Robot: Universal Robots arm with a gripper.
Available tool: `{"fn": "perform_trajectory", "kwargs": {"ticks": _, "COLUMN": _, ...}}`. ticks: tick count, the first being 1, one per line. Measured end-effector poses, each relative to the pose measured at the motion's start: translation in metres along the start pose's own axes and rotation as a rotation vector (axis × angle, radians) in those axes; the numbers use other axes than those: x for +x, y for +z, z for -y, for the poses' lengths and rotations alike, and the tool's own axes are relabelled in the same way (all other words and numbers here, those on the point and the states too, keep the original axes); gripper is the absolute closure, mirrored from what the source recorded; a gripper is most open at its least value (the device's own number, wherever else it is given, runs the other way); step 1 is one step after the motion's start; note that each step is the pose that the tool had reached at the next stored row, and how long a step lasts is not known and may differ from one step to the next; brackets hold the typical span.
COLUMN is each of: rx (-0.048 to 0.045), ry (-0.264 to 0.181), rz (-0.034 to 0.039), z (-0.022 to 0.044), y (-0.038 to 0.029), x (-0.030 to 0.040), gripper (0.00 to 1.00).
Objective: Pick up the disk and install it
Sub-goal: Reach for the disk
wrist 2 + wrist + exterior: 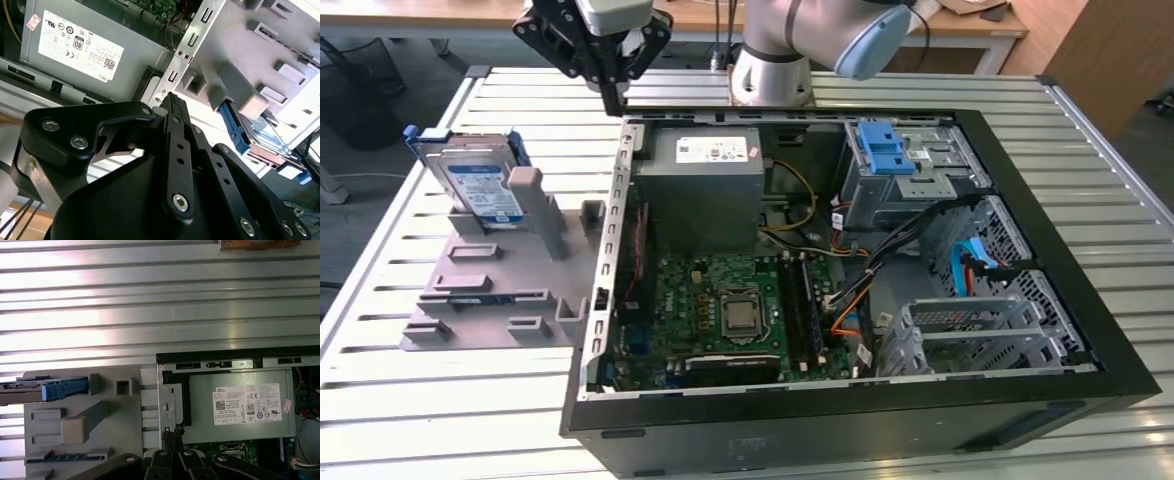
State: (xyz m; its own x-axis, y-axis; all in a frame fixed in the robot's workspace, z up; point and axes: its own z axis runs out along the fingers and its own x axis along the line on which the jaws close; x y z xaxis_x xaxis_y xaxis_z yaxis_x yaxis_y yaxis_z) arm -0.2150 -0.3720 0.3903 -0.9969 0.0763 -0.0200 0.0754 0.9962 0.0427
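Exterior view: the gripper (612,100) hangs with its fingers clenched on nothing, the tips over the case (1107,300) wall, beside the power supply (700,195). The disk (478,188) stands on edge in the fixture (494,290). It is well apart from the fingers, off to the exterior view's left of them, and nothing touches it. In the first wrist view the disk (22,393) shows edge-on.

Risks, as I judge them:
- Clenched fingers would knock the disk over rather than straddle it.
- A low sweep could strike the case wall under the tips.
- The fixture's posts crowd the disk, so a skewed grip could jam or tilt it.
- Cables near the cage (914,185) could snag the disk.

Count: one disk, one fixture, one case, one power supply, one cage, one gripper.
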Motion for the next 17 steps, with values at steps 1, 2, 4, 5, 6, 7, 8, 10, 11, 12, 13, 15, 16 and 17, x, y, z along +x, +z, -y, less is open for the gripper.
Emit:
{"fn": "perform_trajectory", "kwargs": {"ticks": 1, "rx": 0.0, "ry": 0.0, "rz": 0.0, "z": -0.0004, "y": 0.0001, "x": 0.0013, "gripper": 0.89}}
{"fn": "perform_trajectory", "kwargs": {"ticks": 2, "rx": 0.0, "ry": 0.0, "rz": 0.0, "z": -0.0007, "y": 0.0002, "x": 0.0027, "gripper": 0.89}}
{"fn": "perform_trajectory", "kwargs": {"ticks": 4, "rx": 0.0, "ry": 0.0, "rz": -0.0001, "z": -0.0011, "y": 0.0003, "x": 0.0059, "gripper": 0.89}}
{"fn": "perform_trajectory", "kwargs": {"ticks": 5, "rx": 0.0, "ry": 0.0, "rz": -0.0001, "z": -0.0011, "y": 0.0003, "x": 0.0078, "gripper": 0.89}}
{"fn": "perform_trajectory", "kwargs": {"ticks": 6, "rx": -0.0001, "ry": 0.0, "rz": -0.0001, "z": -0.0011, "y": 0.0004, "x": 0.01, "gripper": 0.89}}
{"fn": "perform_trajectory", "kwargs": {"ticks": 7, "rx": 0.0, "ry": 0.0, "rz": -0.0002, "z": -0.001, "y": 0.0004, "x": 0.0121, "gripper": 0.89}}
{"fn": "perform_trajectory", "kwargs": {"ticks": 8, "rx": 0.0, "ry": 0.0, "rz": -0.0002, "z": -0.0009, "y": 0.0004, "x": 0.0141, "gripper": 0.89}}
{"fn": "perform_trajectory", "kwargs": {"ticks": 10, "rx": 0.0, "ry": 0.0, "rz": -0.0003, "z": -0.0007, "y": 0.0004, "x": 0.018, "gripper": 0.89}}
{"fn": "perform_trajectory", "kwargs": {"ticks": 11, "rx": 0.0, "ry": 0.0, "rz": -0.0002, "z": -0.0006, "y": 0.0004, "x": 0.0193, "gripper": 0.89}}
{"fn": "perform_trajectory", "kwargs": {"ticks": 12, "rx": 0.0, "ry": 0.0, "rz": -0.0002, "z": -0.0006, "y": 0.0004, "x": 0.02, "gripper": 0.89}}
{"fn": "perform_trajectory", "kwargs": {"ticks": 13, "rx": 0.0, "ry": 0.0, "rz": -0.0002, "z": -0.0006, "y": 0.0004, "x": 0.0201, "gripper": 0.89}}
{"fn": "perform_trajectory", "kwargs": {"ticks": 15, "rx": 0.0, "ry": 0.0, "rz": -0.0002, "z": -0.0006, "y": 0.0004, "x": 0.0202, "gripper": 0.89}}
{"fn": "perform_trajectory", "kwargs": {"ticks": 16, "rx": 0.0, "ry": 0.0, "rz": -0.0003, "z": -0.0005, "y": 0.0004, "x": 0.0202, "gripper": 0.89}}
{"fn": "perform_trajectory", "kwargs": {"ticks": 17, "rx": 0.0, "ry": 0.0, "rz": -0.0003, "z": -0.0005, "y": 0.0004, "x": 0.0202, "gripper": 0.89}}
